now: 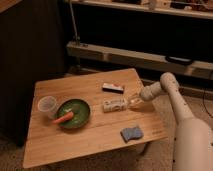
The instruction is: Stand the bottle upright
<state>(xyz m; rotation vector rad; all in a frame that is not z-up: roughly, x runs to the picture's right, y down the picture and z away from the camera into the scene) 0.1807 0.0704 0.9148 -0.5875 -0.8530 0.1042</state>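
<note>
The arm (pixel 181 109) rises at the lower right, bends at the elbow (pixel 167 81) and slopes down toward the picture's left. The gripper (pixel 134 101) sits low at its end, fingers closed on the cap end of the bottle (pixel 114 105).

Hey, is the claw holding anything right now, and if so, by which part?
The claw is shut on the bottle, which lies on its side on the table, gripping it by the end nearest the arm.
</note>
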